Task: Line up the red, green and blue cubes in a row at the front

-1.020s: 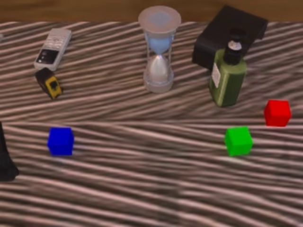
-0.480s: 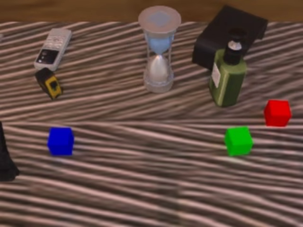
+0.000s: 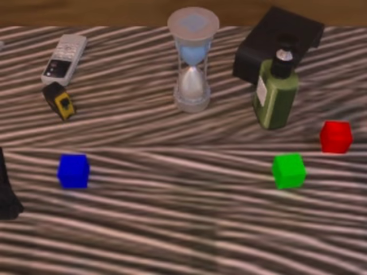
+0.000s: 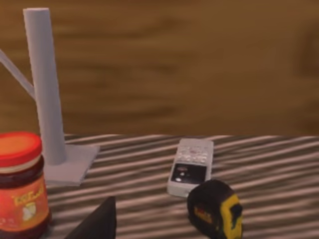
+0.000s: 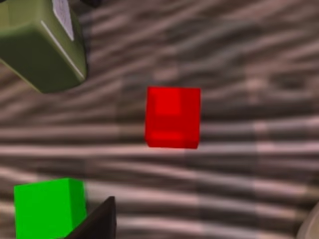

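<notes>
The blue cube (image 3: 73, 171) sits at the table's left. The green cube (image 3: 288, 170) and the red cube (image 3: 336, 137) sit at the right, the red one farther back and nearer the edge. All three rest on the striped cloth, apart from one another. My left gripper (image 3: 7, 195) shows as a dark shape at the left edge, left of the blue cube. My right arm is out of the top view. Its wrist view looks straight down on the red cube (image 5: 173, 117), with the green cube (image 5: 47, 208) beside a dark part of my right gripper (image 5: 97, 224).
At the back stand an hourglass (image 3: 193, 57), an olive pump bottle (image 3: 276, 94) in front of a black box (image 3: 278, 43), a white remote (image 3: 64, 57) and a black-and-yellow block (image 3: 59, 100). The left wrist view shows a red-lidded jar (image 4: 20, 184) and a white post (image 4: 45, 89).
</notes>
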